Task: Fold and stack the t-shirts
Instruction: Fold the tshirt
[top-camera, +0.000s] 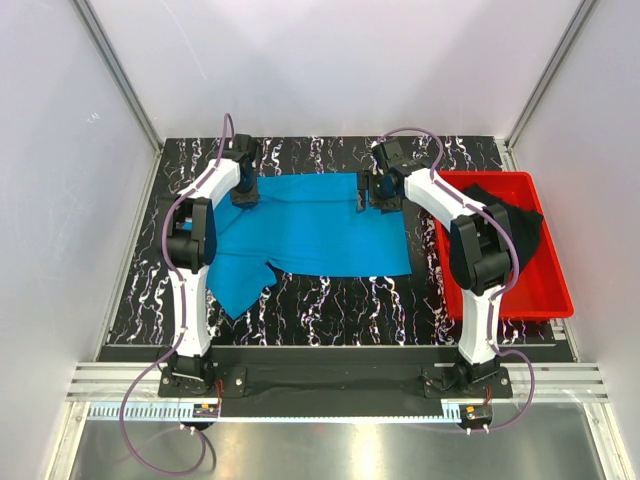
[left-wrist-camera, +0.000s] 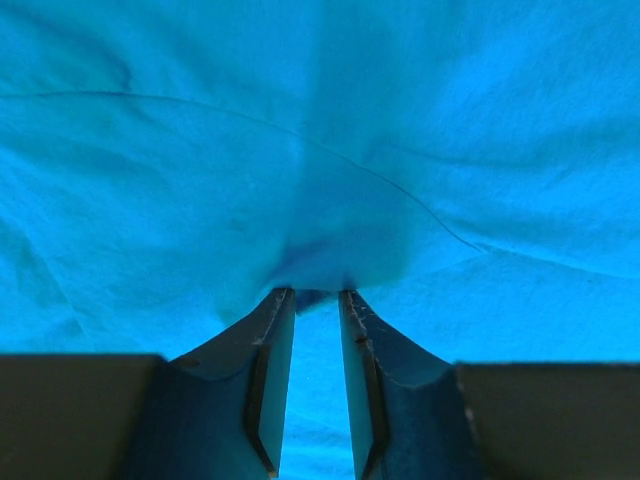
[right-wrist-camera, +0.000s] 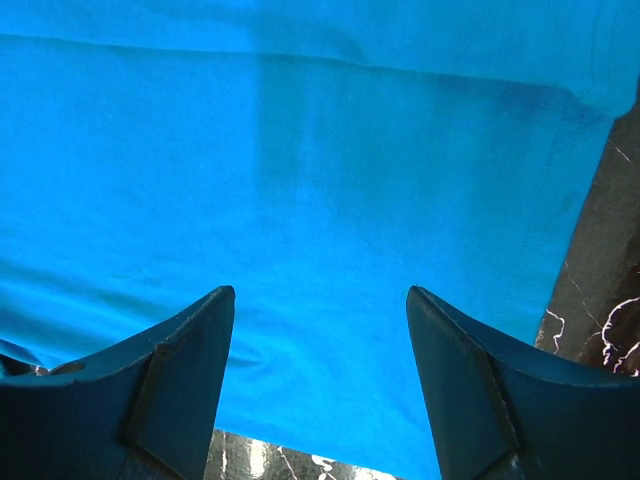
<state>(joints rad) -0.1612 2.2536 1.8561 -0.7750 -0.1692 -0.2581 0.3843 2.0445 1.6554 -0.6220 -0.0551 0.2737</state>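
While left tool (left-wrist-camera: 316, 300) pinches blue shirt (top-camera: 320, 225), right tool (right-wrist-camera: 320, 310) wide apart above it

blue t-shirt (top-camera: 320, 225) spread flat on table; black t-shirt (top-camera: 515, 215) crumpled in tray.

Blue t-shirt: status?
Left gripper pinching blue t-shirt. Right gripper open over its far edge. Black t-shirt in red tray.
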